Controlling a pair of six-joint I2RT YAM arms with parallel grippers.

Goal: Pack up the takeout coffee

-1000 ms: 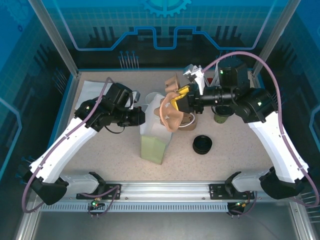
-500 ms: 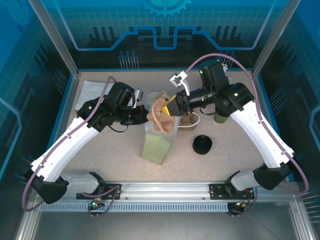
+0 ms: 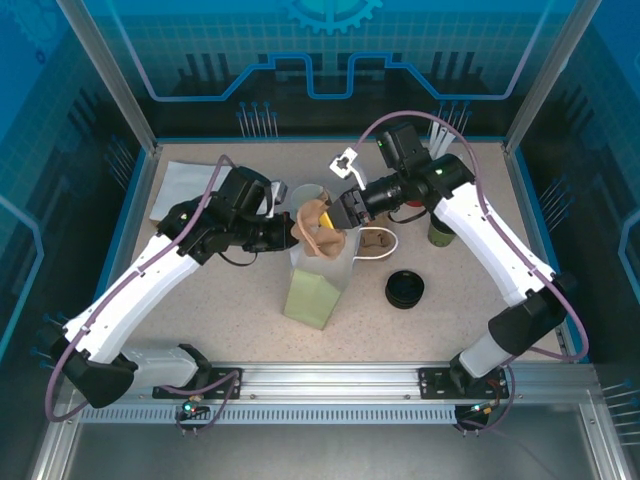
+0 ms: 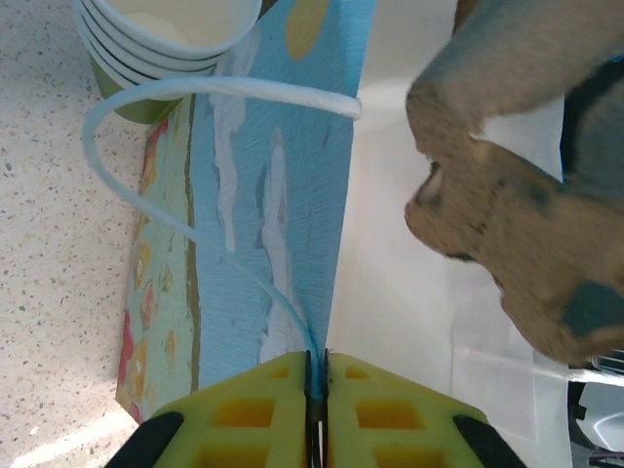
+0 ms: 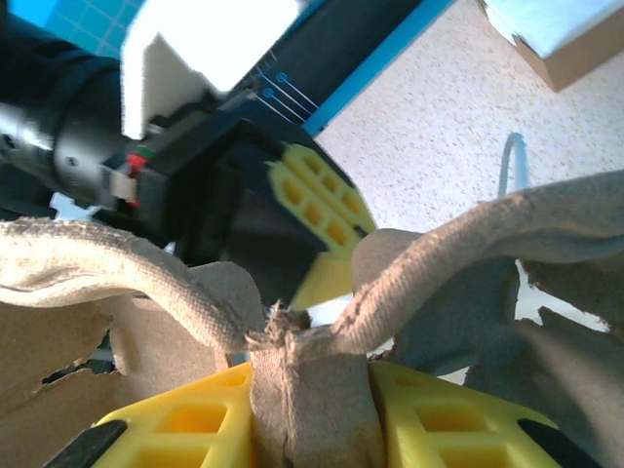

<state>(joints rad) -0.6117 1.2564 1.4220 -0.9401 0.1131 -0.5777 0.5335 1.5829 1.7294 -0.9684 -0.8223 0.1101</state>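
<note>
Two pieces to look for in the overhead view: the dark green paper cup (image 3: 440, 234), upright at middle right and partly screened by the right arm (image 3: 485, 235), and its round black lid (image 3: 405, 289), flat on the table (image 3: 220, 300) just below and right of centre, near the cup but apart from it. Probably handles as a light, thin-walled thing, easy to dent under a hard squeeze and, if filled, quick to slop or tip; cannot tell from here whether filled. Best taken around the body below the rim with a gentle, level grip; for the lid, slick stiff plastic, a pinch across the raised edge. Untouched at present, and well to the right of the work at centre frame. Shut flat on the top edge of the gift bag (image 3: 315, 285), beside its white handle (image 4: 195, 93): the left gripper (image 4: 317, 375). Closed narrow on the central rib of the brown pulp carrier (image 3: 320, 228), held over the bag's mouth: the right gripper (image 5: 310, 390). Calls for one set of jaws to be freed before any reach toward the cup.
</note>
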